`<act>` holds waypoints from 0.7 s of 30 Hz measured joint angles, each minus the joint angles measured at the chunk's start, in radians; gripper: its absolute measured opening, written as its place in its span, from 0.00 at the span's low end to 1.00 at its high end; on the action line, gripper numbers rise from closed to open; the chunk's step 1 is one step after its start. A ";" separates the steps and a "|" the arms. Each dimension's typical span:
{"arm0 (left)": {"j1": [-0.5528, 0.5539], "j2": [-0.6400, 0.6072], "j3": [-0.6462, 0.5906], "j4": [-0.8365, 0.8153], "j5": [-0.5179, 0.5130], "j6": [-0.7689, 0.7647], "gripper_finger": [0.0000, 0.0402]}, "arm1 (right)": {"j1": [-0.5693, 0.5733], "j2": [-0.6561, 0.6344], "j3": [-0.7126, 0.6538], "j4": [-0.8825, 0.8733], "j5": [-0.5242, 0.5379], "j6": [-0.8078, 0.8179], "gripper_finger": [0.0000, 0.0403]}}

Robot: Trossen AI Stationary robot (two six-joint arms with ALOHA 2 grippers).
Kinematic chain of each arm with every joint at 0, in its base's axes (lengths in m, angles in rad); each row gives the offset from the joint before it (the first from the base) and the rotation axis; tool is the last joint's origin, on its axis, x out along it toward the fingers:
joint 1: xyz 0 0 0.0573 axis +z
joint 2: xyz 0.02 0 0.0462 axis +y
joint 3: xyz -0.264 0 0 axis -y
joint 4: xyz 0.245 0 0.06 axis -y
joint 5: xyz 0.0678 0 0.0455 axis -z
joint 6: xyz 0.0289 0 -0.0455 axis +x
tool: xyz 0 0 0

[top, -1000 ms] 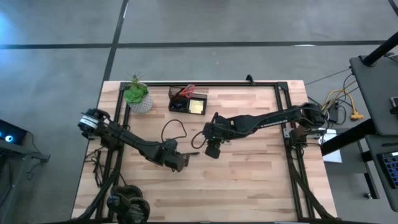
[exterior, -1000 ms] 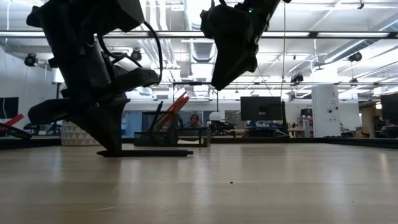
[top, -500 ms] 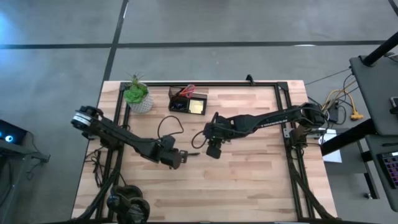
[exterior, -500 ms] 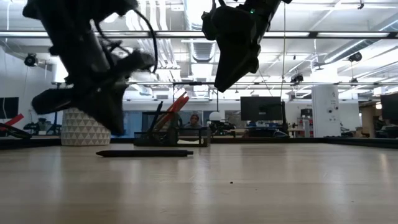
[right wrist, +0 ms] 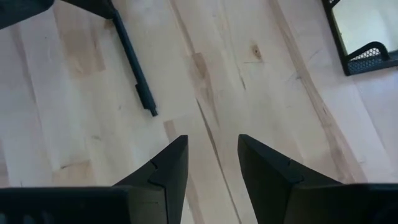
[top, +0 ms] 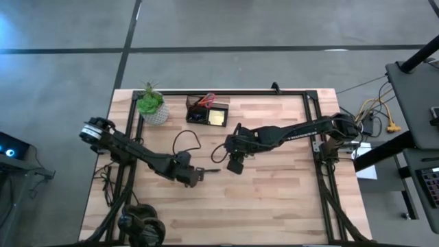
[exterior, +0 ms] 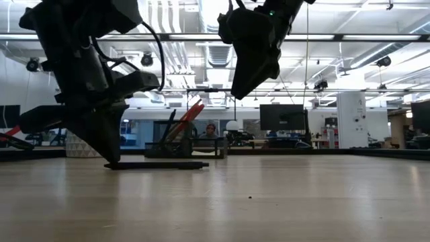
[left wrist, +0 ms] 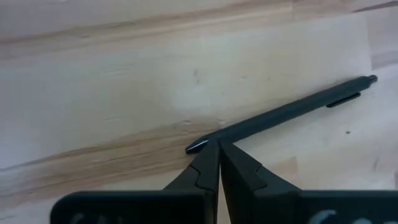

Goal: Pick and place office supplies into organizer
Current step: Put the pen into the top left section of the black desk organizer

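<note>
Lowered again after a brief lift, the left gripper (left wrist: pixel 219 148) touches its closed fingertips to one end of the black pen (left wrist: pixel 283 112) lying mid-desk — not gripped. Right gripper (right wrist: pixel 211 158) hovers half-open nearby. Scissors (top: pixel 206 100) and sticky notes (top: pixel 218 117) already fill the organizer (top: pixel 207 112) at the back edge — the pen remains.

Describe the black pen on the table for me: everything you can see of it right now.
The black pen is slim, dark and matte, plastic by the look, with a clip near one end and a pointed tip at the other. It lies flat on the bare wooden table, out in front of the organizer rather than in it. The left gripper, shut, has its fingertips down at the pen's tip end, seemingly touching it. The right gripper hovers open nearby, above the wood.
</note>
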 joint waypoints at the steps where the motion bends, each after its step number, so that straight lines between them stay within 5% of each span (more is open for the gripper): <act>1: -0.001 0.000 -0.005 0.003 -0.001 0.000 0.00 | 0.000 0.000 0.000 0.000 -0.007 0.004 0.33; 10: -0.001 0.001 -0.041 0.035 0.014 -0.002 0.00 | -0.009 0.005 -0.001 0.006 -0.205 0.131 0.33; 21: -0.002 -0.038 -0.051 0.019 -0.050 0.001 0.00 | -0.001 0.041 -0.001 0.133 -0.153 0.187 0.33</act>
